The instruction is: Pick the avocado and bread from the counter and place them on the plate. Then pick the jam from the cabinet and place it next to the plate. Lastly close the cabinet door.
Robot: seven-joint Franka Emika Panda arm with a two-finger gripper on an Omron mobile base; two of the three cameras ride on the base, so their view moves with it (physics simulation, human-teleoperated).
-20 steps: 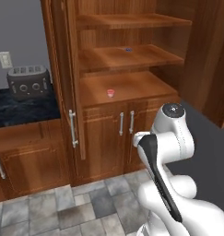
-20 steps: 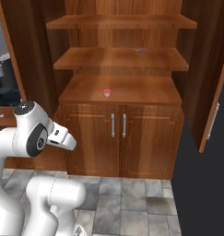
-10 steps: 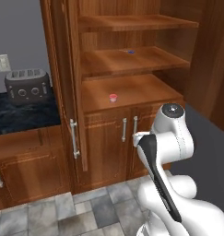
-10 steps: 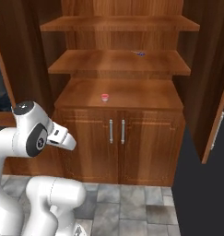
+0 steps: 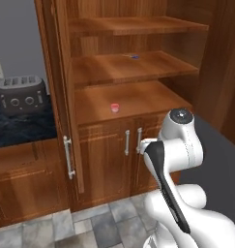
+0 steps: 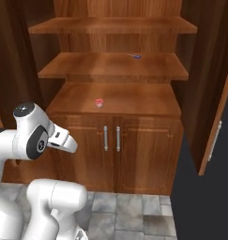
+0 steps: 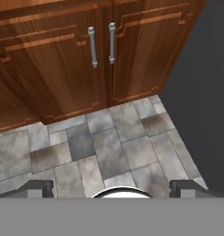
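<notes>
Kitchen views have slid as my base drove: the cabinet (image 6: 113, 70) now faces me squarely, its tall door (image 6: 214, 126) swung open. Small red jam (image 6: 99, 102) sits on the lowest shelf. My hand (image 7: 111, 188), fingers wide apart and empty, points floorward; driving still closer comes next.

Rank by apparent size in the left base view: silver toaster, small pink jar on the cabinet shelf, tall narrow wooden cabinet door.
1. Tall narrow reddish-brown cabinet door
2. Silver toaster, though it sits farther back
3. Small pink jar
</notes>
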